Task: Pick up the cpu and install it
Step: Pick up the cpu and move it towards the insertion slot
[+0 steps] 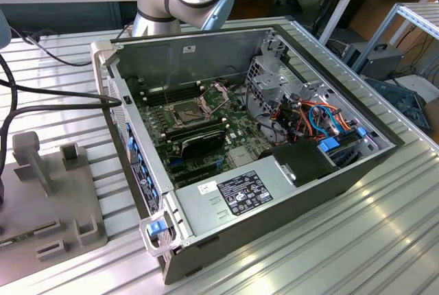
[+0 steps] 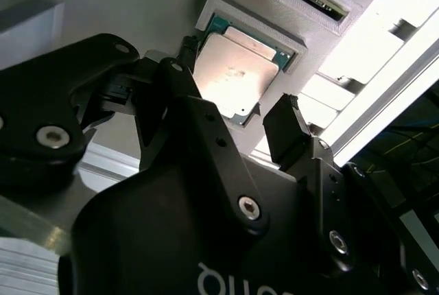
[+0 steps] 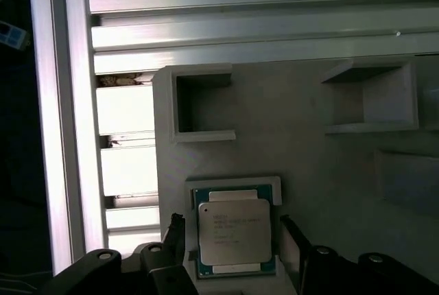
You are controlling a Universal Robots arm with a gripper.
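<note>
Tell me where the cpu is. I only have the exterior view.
Observer: In both wrist views the cpu lies flat, metal top up, in a shallow grey pocket.
Operator: Gripper on it?
Observer: The gripper straddles it, open. One finger stands at each side, apart from the chip as far as the first wrist view shows.
Operator: Anything close by?
Observer: A three-walled bracket stands on the same grey plate, just beyond the pocket.
</note>
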